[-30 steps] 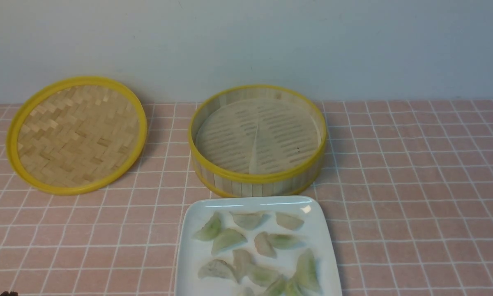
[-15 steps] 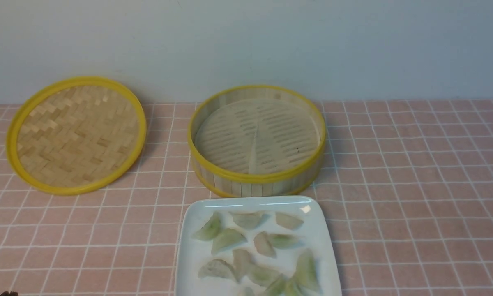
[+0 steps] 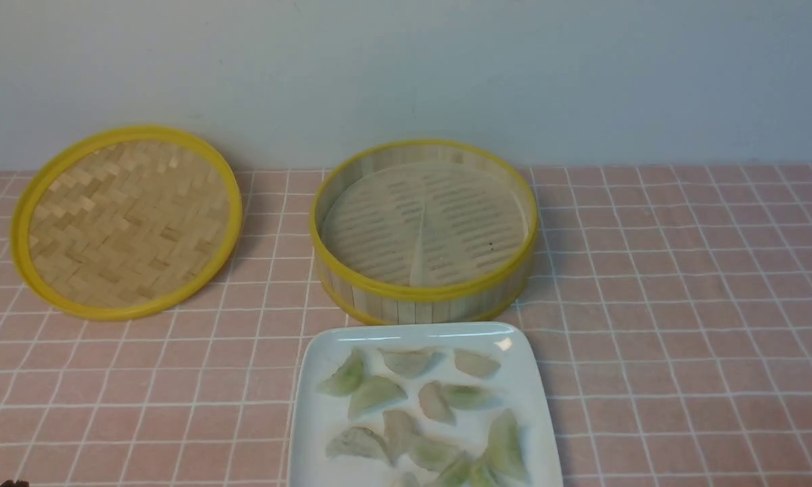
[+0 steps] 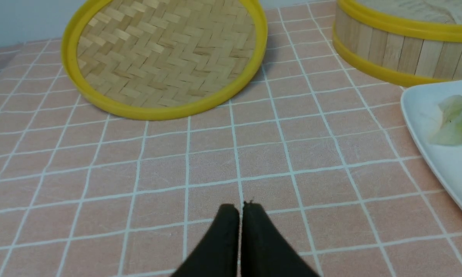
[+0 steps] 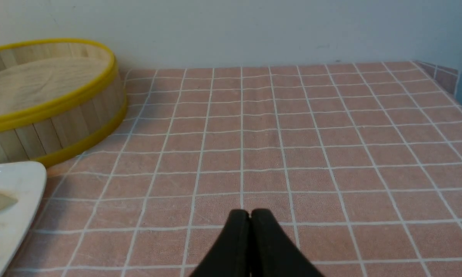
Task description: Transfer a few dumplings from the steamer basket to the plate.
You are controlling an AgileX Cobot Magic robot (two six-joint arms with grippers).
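Steamer basket: the round bamboo steamer basket (image 3: 425, 233) with pale slat wall and yellow rims stands at the middle of the table, near the wall; its cream perforated liner lies bare, nothing on it.
Plate: the white glossy square plate (image 3: 311, 419) sits just in front of the basket, its near edge cut off in the front view.
Dumplings: the small pale green and whitish crescent dumplings (image 3: 419, 412) all lie on the plate, some apart, several overlapping toward the near side.
Lid: the shallow woven-bamboo lid with a yellow rim (image 3: 127, 222) rests left of the basket, well apart from it, tilted up on its far side.
Table: pink checked cloth with white lines (image 3: 683, 304).
Left gripper: the black left gripper (image 4: 240, 209) hangs over bare cloth left of the plate, fingers pressed together, holding nothing.
Right gripper: the black right gripper (image 5: 250, 215) hangs over bare cloth right of the plate, fingers pressed together, holding nothing.
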